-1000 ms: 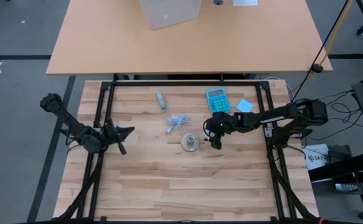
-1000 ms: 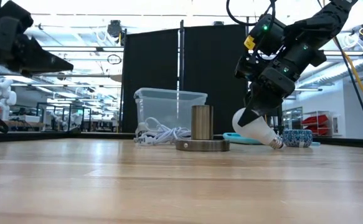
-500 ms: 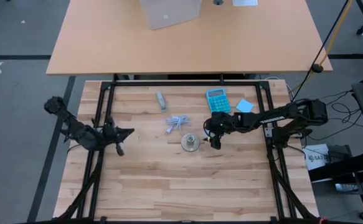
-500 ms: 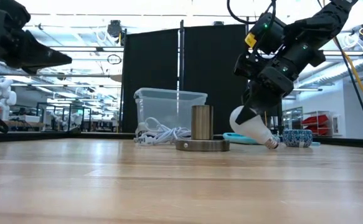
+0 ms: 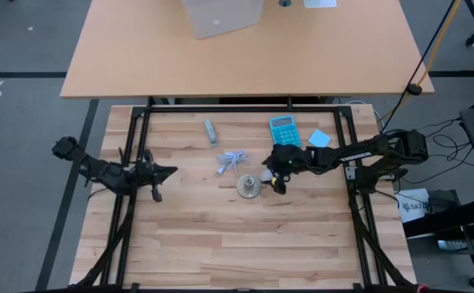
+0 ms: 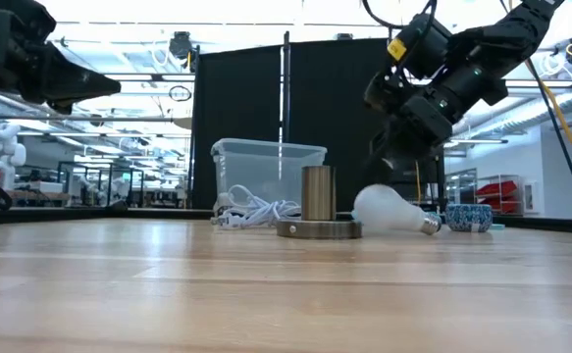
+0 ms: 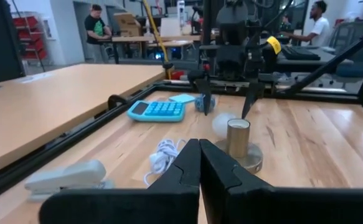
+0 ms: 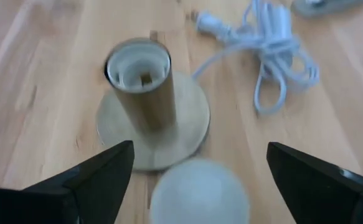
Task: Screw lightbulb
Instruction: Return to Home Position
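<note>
The white lightbulb (image 6: pixel 384 209) lies on its side on the table, its silvery screw end (image 6: pixel 429 225) pointing away from the socket. The brass socket (image 5: pixel 248 186) stands upright on its round base just beside the bulb's head. My right gripper (image 6: pixel 401 157) hangs open above the bulb and touches nothing. In the right wrist view its fingers stand wide on either side of the bulb's head (image 8: pixel 200 190), with the socket's open mouth (image 8: pixel 139 67) beyond. My left gripper (image 5: pixel 170 171) is shut and empty, raised over the table's left side.
A coiled white cable (image 5: pixel 232 161) lies just beyond the socket. A teal calculator (image 5: pixel 284 131), a blue note (image 5: pixel 319 138) and a grey stapler (image 5: pixel 210 130) lie toward the far edge. Bare wood spreads across the near half (image 5: pixel 245 244).
My right gripper has opened and let go of the lightbulb, then risen a little. The bulb, held tilted by its head with the screw end near the table, has dropped and now lies on its side beside the socket.
</note>
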You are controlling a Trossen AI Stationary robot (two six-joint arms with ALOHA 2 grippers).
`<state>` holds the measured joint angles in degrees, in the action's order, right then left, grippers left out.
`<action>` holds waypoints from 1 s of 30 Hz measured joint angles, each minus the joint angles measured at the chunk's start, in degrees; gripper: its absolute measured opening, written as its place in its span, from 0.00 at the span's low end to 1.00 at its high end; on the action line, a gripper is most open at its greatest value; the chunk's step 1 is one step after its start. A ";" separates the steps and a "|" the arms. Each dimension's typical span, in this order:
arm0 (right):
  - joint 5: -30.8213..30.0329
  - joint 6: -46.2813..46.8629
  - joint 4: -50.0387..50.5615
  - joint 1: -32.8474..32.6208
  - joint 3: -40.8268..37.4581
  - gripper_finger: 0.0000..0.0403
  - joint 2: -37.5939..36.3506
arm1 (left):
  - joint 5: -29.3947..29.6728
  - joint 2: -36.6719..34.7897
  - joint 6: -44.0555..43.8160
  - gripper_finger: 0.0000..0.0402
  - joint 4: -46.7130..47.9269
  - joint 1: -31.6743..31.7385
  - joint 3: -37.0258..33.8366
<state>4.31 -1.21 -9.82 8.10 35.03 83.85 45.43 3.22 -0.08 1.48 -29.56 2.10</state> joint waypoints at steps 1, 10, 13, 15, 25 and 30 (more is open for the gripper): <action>0.00 -0.44 -0.82 0.00 0.00 0.90 -0.10 | -1.20 0.00 0.62 0.00 -0.91 0.93 -0.29; 0.03 -4.40 -13.71 1.14 -1.53 0.90 -3.83 | -8.08 0.02 3.36 0.00 -4.73 8.16 -1.43; 0.05 -4.43 -21.38 2.13 -5.53 0.90 -7.35 | -9.58 0.02 3.65 0.00 -4.75 9.55 -1.42; 0.05 -4.15 -26.72 3.29 -9.20 0.89 -10.56 | -10.28 0.02 3.66 0.00 -4.77 10.29 -1.43; -0.12 -1.32 -41.89 9.29 -29.56 0.66 -28.85 | -11.70 0.02 3.64 0.00 -4.79 11.43 -1.42; 0.52 -0.97 -39.39 9.84 -32.38 0.38 -36.43 | -11.74 0.02 3.61 0.00 -4.81 11.43 -1.42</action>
<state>4.83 -2.17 -49.21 17.93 2.64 47.42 33.69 3.25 3.53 -3.33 -18.13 0.69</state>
